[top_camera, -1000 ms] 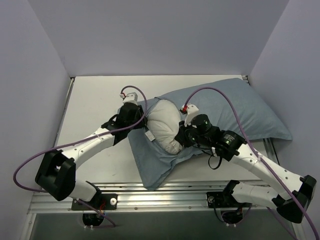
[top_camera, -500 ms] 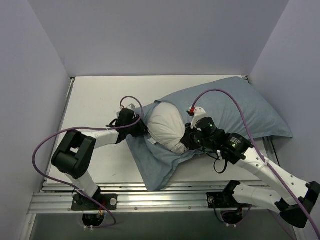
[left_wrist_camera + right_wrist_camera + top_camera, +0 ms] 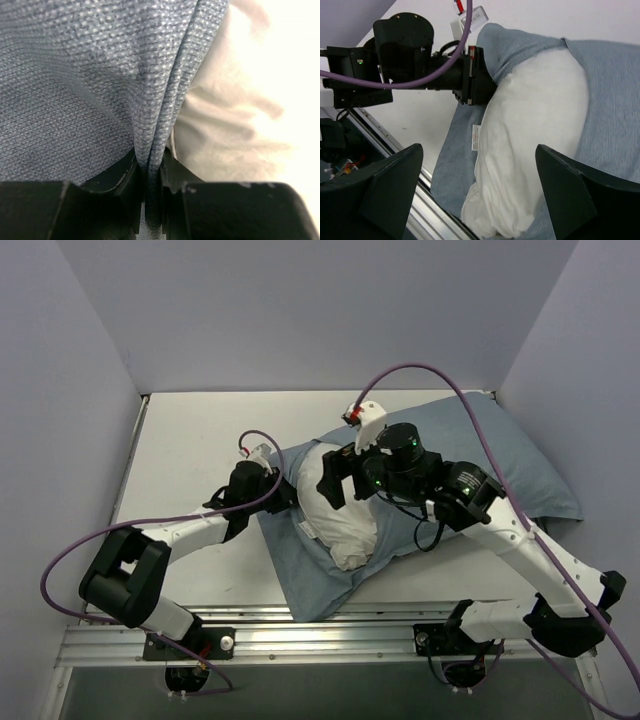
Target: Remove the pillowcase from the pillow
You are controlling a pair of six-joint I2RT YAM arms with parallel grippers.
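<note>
The pillowcase (image 3: 480, 455) is spread on the white surface (image 3: 190, 430) with its plain blue-grey face turned up, reaching from the centre to the far right. The white pillow (image 3: 338, 520) is seen bulging out of its open left end, and a small tag (image 3: 476, 137) shows at the pillow's left edge. A fold of the cloth at that opening is pinched tight in the left tool (image 3: 150, 192), just left of the pillow. The right tool (image 3: 337, 483) is held over the exposed pillow, fingers spread wide, with nothing grasped.
</note>
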